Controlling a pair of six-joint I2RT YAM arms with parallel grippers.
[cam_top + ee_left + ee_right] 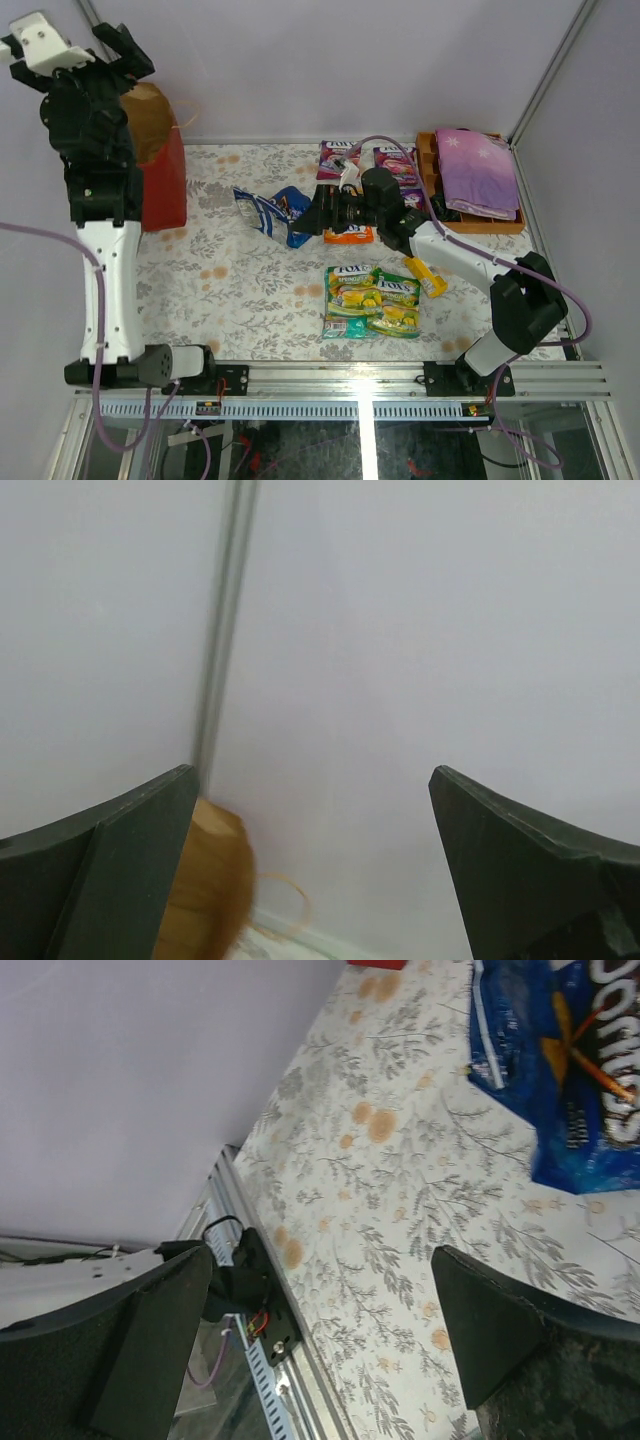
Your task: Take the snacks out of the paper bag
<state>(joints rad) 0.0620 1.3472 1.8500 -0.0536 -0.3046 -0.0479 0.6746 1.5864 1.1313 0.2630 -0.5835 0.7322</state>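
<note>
The left pincer (124, 48) (315, 870) hangs high over the far left corner with its two fingers spread wide, and nothing is between them; in its wrist view mostly the white wall shows in the gap. Just below it stands the paper bag (162, 165) (205, 880), red outside and brown inside, at the far left edge of the tabletop (230, 285) with its mouth facing up. One thin handle (186, 113) (288, 908) sticks out at its right side. The right pincer (312, 218) (320, 1345) is well above the middle of the tabletop, also spread wide and empty. It points to the left, toward the blue Doritos bag (268, 212) (560, 1070), which lies flat below and beyond the fingertips. An orange pouch (352, 237) lies partly under this arm. Two purple pouches (338, 158) lie behind it, near the far edge. The green-yellow pouches (372, 300) lie together nearer to the arm bases, and the yellow bar (428, 277) lies just to their right. At the far right a wooden tray (426, 160) carries a folded purple cloth (478, 170).
</note>
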